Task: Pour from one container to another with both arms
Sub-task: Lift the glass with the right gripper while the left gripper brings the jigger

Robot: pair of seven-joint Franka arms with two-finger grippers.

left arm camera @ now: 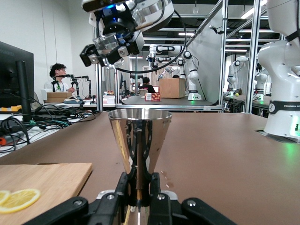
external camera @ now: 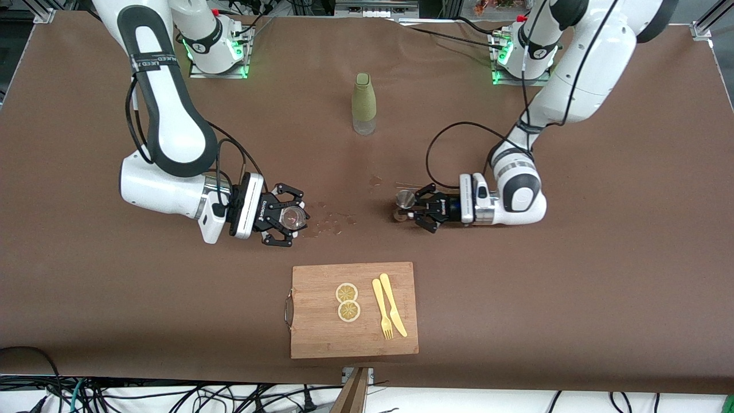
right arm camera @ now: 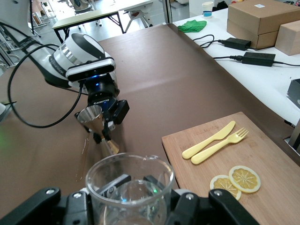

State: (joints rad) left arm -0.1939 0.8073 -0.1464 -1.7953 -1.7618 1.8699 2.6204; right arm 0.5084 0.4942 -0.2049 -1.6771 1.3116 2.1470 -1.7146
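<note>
The right gripper [external camera: 288,218] has its jaws pinching a clear glass cup [right arm camera: 129,187], held upright over the tabletop [external camera: 602,258] toward the right arm's end. The left gripper [external camera: 414,207] has its jaws pinching the waist of a steel jigger [left arm camera: 139,140], also upright, toward the left arm's end. The two vessels are at different heights and well apart, mouths up, with wet spots [external camera: 330,221] on the tabletop between them, so I judge the pour needs them brought together before either tips.
</note>
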